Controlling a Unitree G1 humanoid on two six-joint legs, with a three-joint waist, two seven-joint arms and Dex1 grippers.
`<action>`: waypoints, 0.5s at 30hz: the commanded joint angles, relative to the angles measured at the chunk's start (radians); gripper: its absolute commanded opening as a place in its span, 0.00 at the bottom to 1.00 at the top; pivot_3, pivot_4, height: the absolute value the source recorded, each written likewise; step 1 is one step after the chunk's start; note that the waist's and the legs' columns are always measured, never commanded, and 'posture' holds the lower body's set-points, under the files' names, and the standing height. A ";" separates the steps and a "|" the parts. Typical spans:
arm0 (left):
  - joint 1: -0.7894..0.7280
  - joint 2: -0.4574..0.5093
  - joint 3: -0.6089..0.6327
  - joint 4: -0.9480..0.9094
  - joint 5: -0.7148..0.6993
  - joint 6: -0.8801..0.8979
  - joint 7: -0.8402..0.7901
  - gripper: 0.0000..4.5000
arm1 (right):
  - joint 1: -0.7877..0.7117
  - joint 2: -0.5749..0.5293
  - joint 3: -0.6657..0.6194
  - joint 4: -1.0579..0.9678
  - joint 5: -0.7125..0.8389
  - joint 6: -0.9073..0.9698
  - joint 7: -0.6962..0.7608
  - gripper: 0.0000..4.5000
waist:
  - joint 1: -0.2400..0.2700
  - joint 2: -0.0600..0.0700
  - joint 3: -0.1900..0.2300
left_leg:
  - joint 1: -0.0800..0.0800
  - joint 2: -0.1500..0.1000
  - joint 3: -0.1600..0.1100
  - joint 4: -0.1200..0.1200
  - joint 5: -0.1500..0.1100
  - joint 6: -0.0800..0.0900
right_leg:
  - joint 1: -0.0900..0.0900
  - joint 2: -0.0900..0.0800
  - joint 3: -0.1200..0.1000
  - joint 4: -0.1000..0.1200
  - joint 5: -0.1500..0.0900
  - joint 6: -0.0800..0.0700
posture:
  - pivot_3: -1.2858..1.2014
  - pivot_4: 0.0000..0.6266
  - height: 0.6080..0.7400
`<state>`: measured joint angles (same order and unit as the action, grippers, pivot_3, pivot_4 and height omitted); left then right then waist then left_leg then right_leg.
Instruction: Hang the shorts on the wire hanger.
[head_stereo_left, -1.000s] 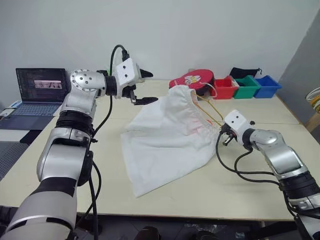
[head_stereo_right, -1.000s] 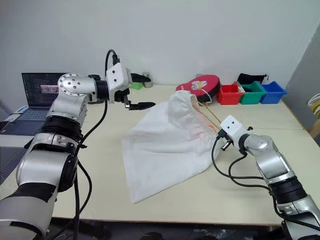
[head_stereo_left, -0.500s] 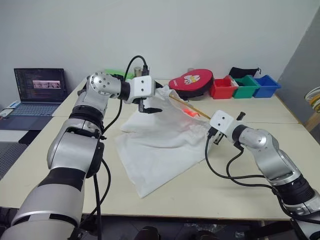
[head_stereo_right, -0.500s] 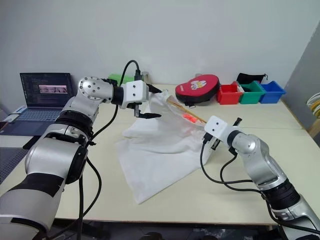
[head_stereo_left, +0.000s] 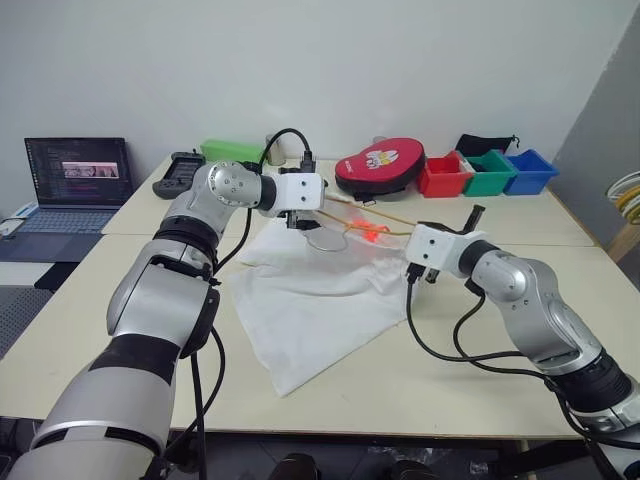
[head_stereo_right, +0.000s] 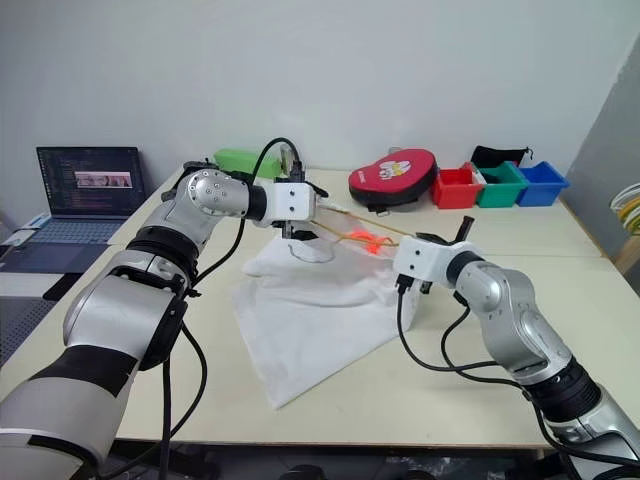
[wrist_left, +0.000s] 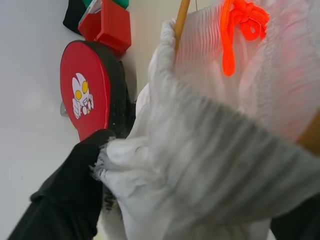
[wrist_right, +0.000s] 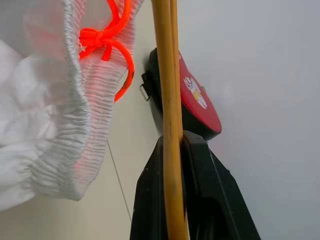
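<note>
The shorts (head_stereo_left: 310, 305) lay mostly flat on the near part of the table (head_stereo_left: 480, 370), only the gathered waistband end lifted off it. The right gripper (wrist_right: 175, 150) was clamped shut on the wire hanger (wrist_right: 167, 75), holding it above the table, its wire running along the raised waistband. Farther back, the left gripper (head_stereo_left: 300, 217) had waistband fabric between its fingers (wrist_left: 75, 190), jaws partly spread; it was not yet pinched tight. Judged early-to-mid: only the hanger in hand, and how far the hanger was threaded was unclear and the fabric was not hanging yet.
</note>
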<state>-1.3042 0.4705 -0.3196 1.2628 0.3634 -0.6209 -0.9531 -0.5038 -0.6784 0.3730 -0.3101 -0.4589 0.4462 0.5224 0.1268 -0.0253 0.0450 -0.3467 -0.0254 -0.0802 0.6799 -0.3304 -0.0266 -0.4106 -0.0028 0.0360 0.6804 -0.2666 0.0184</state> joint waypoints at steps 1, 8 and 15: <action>-0.018 -0.001 0.002 -0.011 0.003 -0.011 0.001 0.67 | -0.032 0.019 -0.050 -0.037 -0.019 -0.032 -0.015 0.00 | -0.001 0.000 0.000 | 0.000 0.000 0.000 0.000 0.000 0.000 | 0.000 0.000 0.000 0.000 0.000 0.000 | 0.59 0.00 1.00; -0.019 -0.008 0.004 -0.013 0.002 -0.006 0.004 0.34 | -0.032 0.038 -0.062 -0.038 -0.032 -0.036 -0.010 0.00 | -0.007 0.000 0.000 | 0.000 0.000 0.000 0.000 0.000 0.000 | 0.000 0.000 0.000 0.000 0.000 0.000 | 0.59 0.00 1.00; -0.013 -0.007 0.005 -0.017 0.000 -0.010 -0.009 0.02 | -0.027 0.050 -0.076 -0.041 -0.010 -0.005 0.036 0.00 | -0.018 0.000 0.000 | 0.000 0.000 0.001 0.000 0.000 0.000 | 0.000 0.000 0.000 0.000 0.000 0.000 | 0.59 0.00 1.00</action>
<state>-1.3041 0.4701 -0.3257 1.2633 0.3740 -0.6235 -0.9631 -0.5033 -0.6406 0.3467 -0.3097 -0.4868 0.4436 0.5555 0.1087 -0.0254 0.0449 -0.3465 -0.0257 -0.0796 0.6801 -0.3303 -0.0266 -0.4104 -0.0030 0.0361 0.6807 -0.2665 0.0183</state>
